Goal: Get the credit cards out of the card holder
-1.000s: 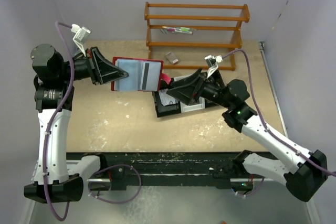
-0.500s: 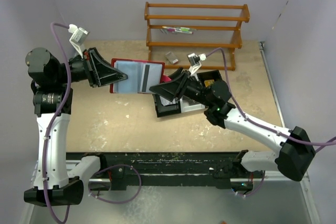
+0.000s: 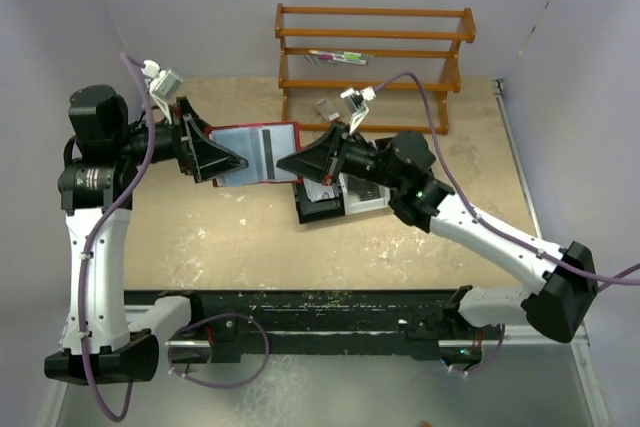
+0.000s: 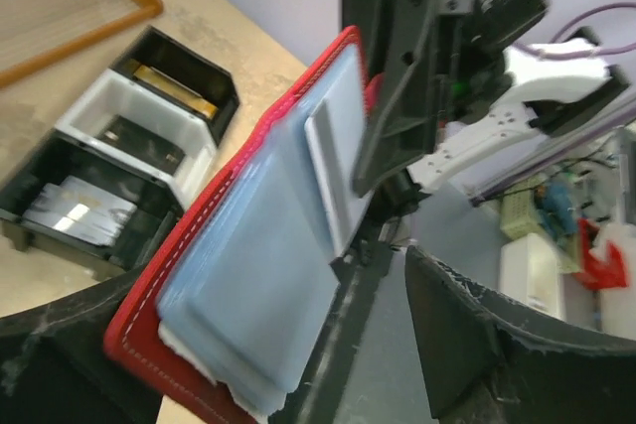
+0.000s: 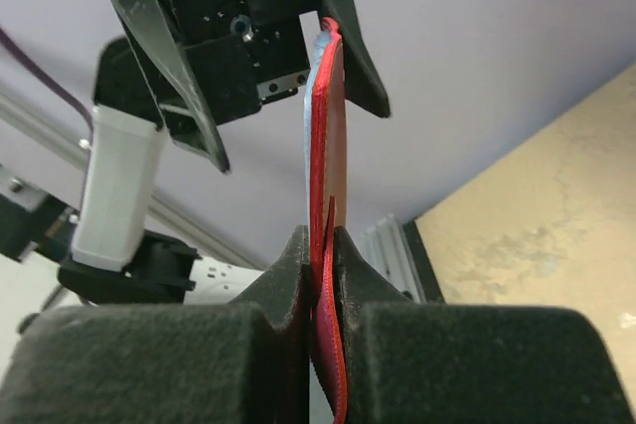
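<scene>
The red card holder (image 3: 255, 154) hangs open in the air between both arms, its clear sleeves facing up. A grey credit card (image 3: 272, 150) with a dark stripe sits in the sleeves, and it is also visible in the left wrist view as the card (image 4: 333, 171). My right gripper (image 3: 286, 162) is shut on the holder's right edge, and the red leather (image 5: 326, 126) is pinched edge-on between its pads (image 5: 288, 275). My left gripper (image 3: 235, 162) stands open around the holder's left end (image 4: 248, 275), with its fingers (image 4: 467, 345) apart from it.
A black-and-white three-compartment tray (image 3: 312, 209) lies on the tan table under the right gripper; it holds a gold block (image 4: 169, 86), a dark block (image 4: 139, 136) and a silver card (image 4: 65, 211). A wooden rack (image 3: 370, 47) stands at the back, with a small grey object (image 3: 327, 107) before it.
The right gripper moved left and shut on the holder's right edge. The left gripper, which held the holder, opened and let go.
</scene>
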Robot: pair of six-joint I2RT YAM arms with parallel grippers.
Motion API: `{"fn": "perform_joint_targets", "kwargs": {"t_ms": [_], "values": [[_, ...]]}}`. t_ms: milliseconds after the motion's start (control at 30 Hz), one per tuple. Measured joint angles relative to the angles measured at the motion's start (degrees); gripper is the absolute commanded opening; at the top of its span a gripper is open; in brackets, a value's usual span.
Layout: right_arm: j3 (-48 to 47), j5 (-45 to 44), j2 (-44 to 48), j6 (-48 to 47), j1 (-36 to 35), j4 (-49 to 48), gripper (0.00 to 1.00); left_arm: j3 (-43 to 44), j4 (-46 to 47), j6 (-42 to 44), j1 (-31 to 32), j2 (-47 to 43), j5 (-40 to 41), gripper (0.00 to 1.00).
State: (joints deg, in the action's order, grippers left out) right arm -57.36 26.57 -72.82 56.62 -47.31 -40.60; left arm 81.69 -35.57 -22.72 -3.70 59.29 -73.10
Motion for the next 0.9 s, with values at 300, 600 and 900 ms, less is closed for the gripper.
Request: {"fn": "perform_joint_targets", "kwargs": {"t_ms": [300,600,900], "values": [[-24.9,6.4,-6.7,-24.5,0.0,39.5,0.00,9.3,-32.4,40.4,0.0,4.2,5.9,0.90],[-30.9,12.5,-14.8,-38.3,-0.5,62.4,0.00,8.4,-39.9,52.4,0.0,3.8,6.6,0.89],[-37.8,18.3,-18.1,-42.3,-1.9,65.9,0.00,6.4,-41.0,54.1,0.0,5.6,5.5,0.80]]}}
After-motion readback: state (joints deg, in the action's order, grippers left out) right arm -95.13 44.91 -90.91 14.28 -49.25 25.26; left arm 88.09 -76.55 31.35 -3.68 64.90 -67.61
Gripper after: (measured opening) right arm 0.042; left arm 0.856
